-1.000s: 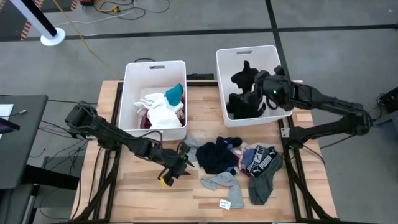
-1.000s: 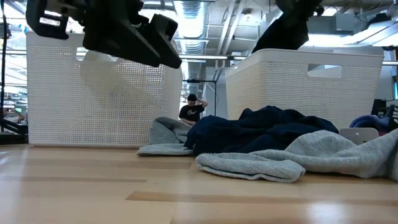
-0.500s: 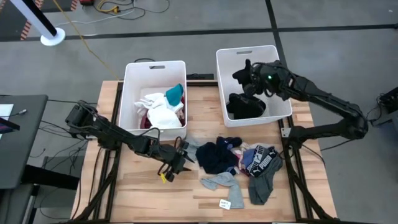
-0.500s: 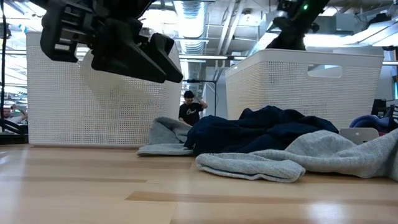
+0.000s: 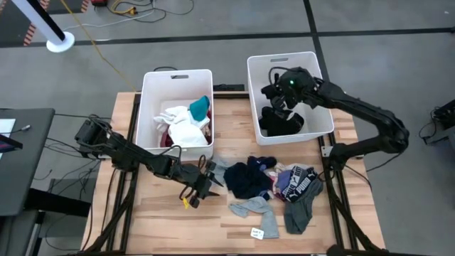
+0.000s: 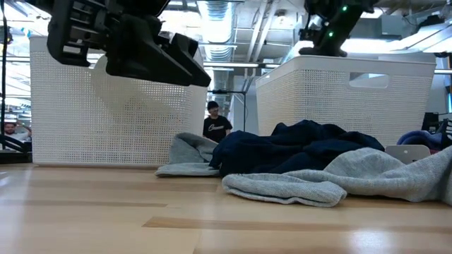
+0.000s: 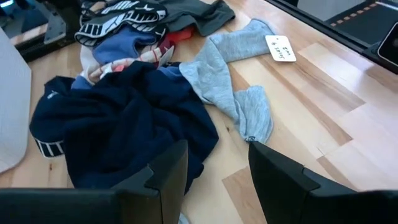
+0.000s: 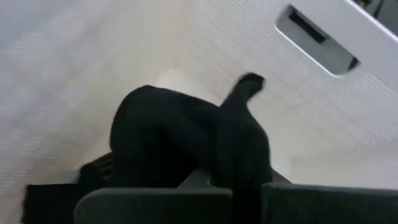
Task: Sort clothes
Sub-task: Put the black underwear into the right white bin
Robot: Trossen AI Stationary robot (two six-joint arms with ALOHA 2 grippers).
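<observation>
Clearly the left gripper [image 5: 201, 186] is the nearer one to the loose pile. It hangs well above the wooden table [image 5: 156, 213], near the front-left part of the clothes, and its two fingers [image 7: 163, 176] stand apart with nothing between them. From this claw the navy garment [image 7: 118, 127] lies straight ahead, just beside the fingertips, and it is the closest piece. A little further, to the side of it, lies the grey sock [image 7: 233, 93]; its long axis runs away from the claw, toward a white paper tag [image 7: 280, 48]. Behind these are the striped black-and-white piece [image 5: 302, 178] and a dark grey one [image 5: 298, 213], near the table's right edge.

Further back stand the two bins. The left bin [image 5: 153, 92] holds white, teal and maroon clothes [image 5: 186, 124]. The right gripper [image 5: 276, 96] is above the right bin [image 5: 323, 78], well apart from the pile. A black garment [image 8: 186, 137] hangs against its fingers in the wrist view, over the dark clothes [image 5: 279, 122] already in this bin, and the claw still grips it.
</observation>
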